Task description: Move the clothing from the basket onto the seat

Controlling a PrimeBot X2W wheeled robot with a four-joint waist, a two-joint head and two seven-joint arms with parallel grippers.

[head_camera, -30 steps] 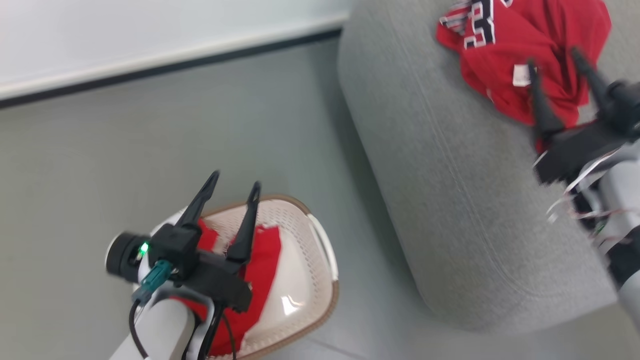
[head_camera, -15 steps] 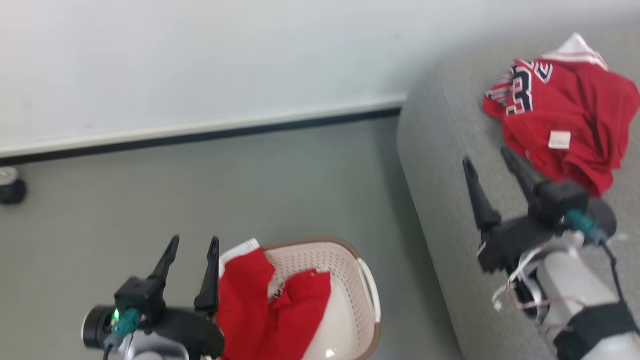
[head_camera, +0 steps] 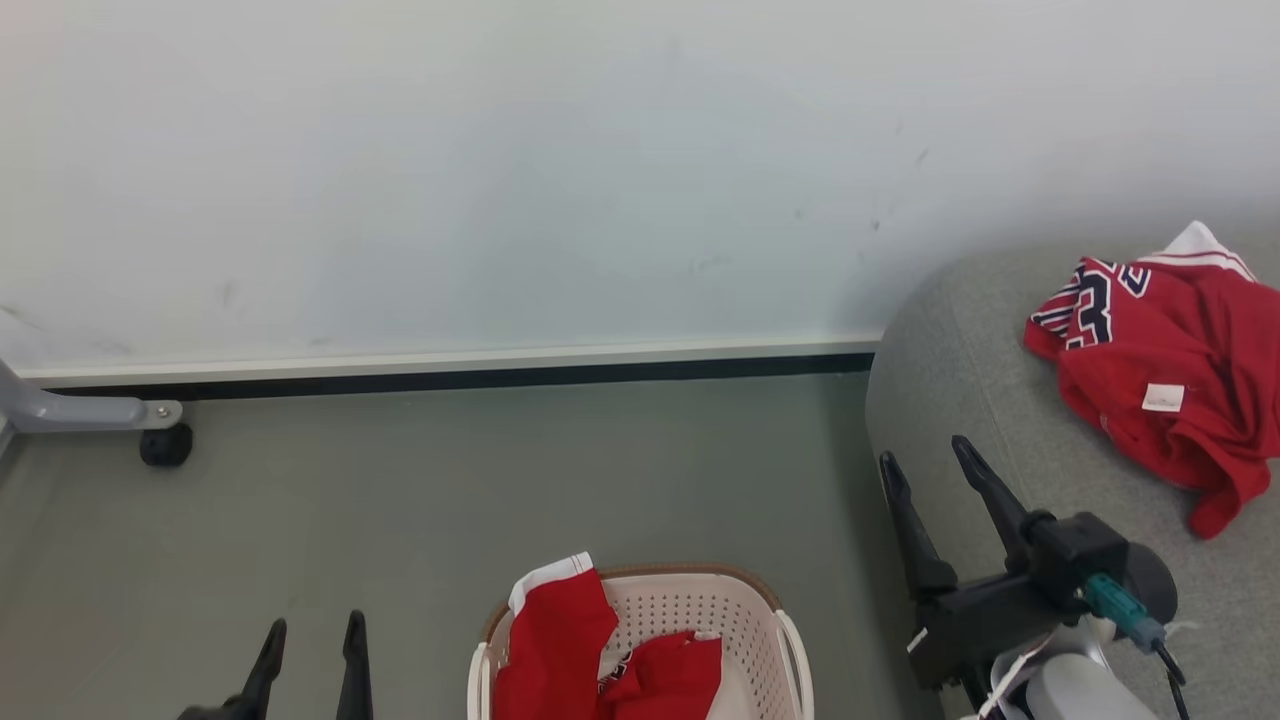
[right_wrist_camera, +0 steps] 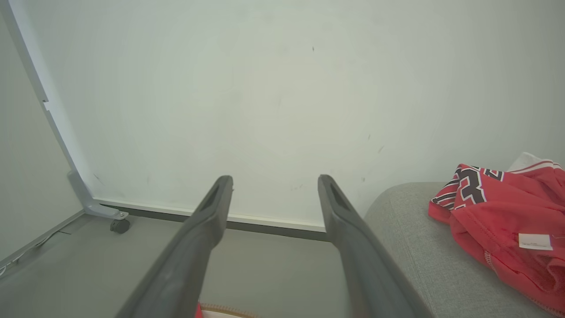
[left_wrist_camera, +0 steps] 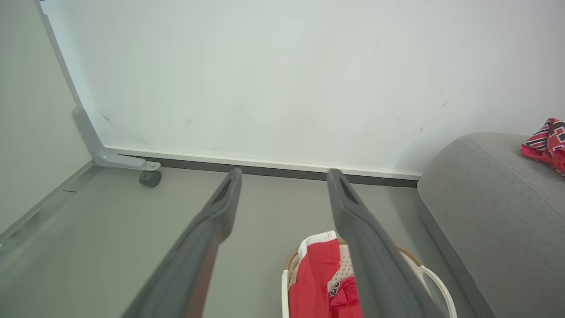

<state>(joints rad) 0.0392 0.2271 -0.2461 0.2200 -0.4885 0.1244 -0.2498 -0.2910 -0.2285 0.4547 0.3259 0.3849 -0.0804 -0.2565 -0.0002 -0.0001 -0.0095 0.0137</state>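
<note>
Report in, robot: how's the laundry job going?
Both open, empty: left gripper, right gripper. One garment on the seat; more clothing in the basket. Nothing seen in the way.

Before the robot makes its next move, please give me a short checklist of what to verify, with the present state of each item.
1. Left gripper open and empty: ok.
2. Right gripper open and empty: ok.
3. Basket emptied: not ok; red clothing lies in it, one part draped over the rim.
4. Red jersey resting on the seat: ok.
5. Room on the seat beside the jersey for more clothing: ok.
6. Number of garments in the basket: cannot tell.
</note>
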